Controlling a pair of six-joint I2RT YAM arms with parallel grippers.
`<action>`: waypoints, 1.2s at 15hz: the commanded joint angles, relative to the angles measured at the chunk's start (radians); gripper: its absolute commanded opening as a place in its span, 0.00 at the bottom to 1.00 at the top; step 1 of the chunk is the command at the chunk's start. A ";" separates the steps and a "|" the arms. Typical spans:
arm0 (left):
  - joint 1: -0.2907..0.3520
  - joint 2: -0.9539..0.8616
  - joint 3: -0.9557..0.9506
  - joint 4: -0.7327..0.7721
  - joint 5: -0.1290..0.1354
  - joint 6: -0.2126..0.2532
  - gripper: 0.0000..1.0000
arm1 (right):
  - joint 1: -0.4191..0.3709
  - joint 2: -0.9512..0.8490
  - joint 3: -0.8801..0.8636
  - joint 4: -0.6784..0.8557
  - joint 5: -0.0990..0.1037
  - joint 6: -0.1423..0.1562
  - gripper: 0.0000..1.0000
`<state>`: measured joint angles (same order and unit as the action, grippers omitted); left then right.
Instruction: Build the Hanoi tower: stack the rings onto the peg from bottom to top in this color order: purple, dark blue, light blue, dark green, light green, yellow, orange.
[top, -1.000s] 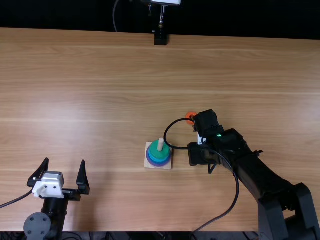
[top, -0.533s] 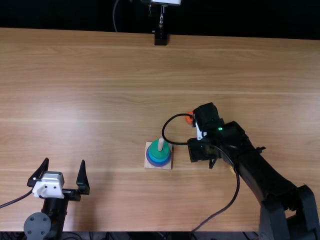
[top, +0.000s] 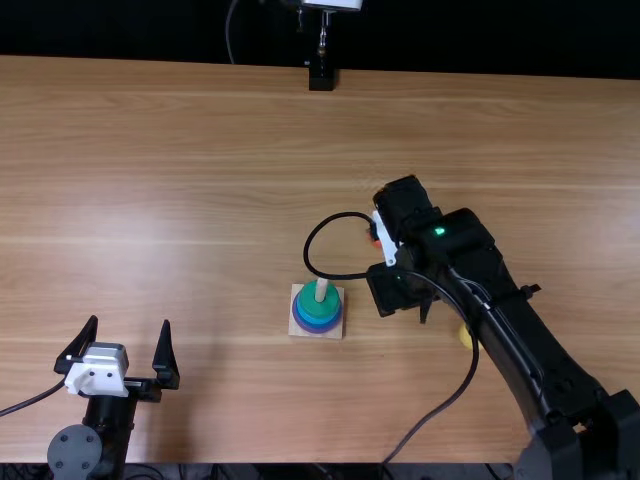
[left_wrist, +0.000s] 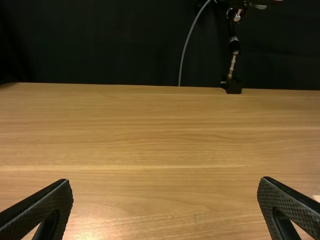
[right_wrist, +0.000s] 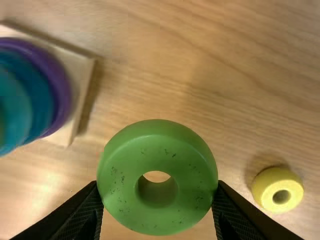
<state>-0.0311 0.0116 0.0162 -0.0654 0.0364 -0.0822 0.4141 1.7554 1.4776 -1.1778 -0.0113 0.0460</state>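
My left gripper (top: 130, 322) stands open at the lower left; in its wrist view the left gripper (left_wrist: 166, 180) has nothing between its fingers. Right of the tower is my right gripper (top: 405, 245), and in its wrist view the right gripper (right_wrist: 157, 187) is shut on the light green ring (right_wrist: 120, 200). A wooden base (top: 298, 328) carries purple, dark blue and light blue rings under the dark green ring (top: 317, 302), with the peg (top: 321, 289) sticking up. The yellow ring (top: 466, 339) lies partly behind the right arm. The orange ring (top: 378, 244) is mostly hidden.
A black cable loops from the right arm above the tower. The yellow ring (right_wrist: 277, 190) rests on the wood beside the held ring in the right wrist view. A dark stand (top: 321, 75) is at the table's far edge.
My right gripper has risen higher above the table, with its cable loop shifting too. More of the yellow ring is uncovered. The left arm has stayed still.
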 joint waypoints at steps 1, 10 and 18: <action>0.007 -0.012 -0.016 -0.017 0.008 0.003 1.00 | 0.023 -0.023 0.073 -0.018 -0.007 -0.015 0.00; 0.007 -0.012 -0.016 -0.017 0.008 0.003 1.00 | 0.150 -0.025 0.309 -0.081 -0.011 -0.011 0.00; 0.007 -0.012 -0.016 -0.017 0.008 0.005 1.00 | 0.267 -0.050 0.391 -0.208 -0.011 -0.004 0.00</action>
<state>-0.0307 0.0120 0.0166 -0.0654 0.0368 -0.0822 0.6693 1.7535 1.8400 -1.3842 -0.0132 0.0391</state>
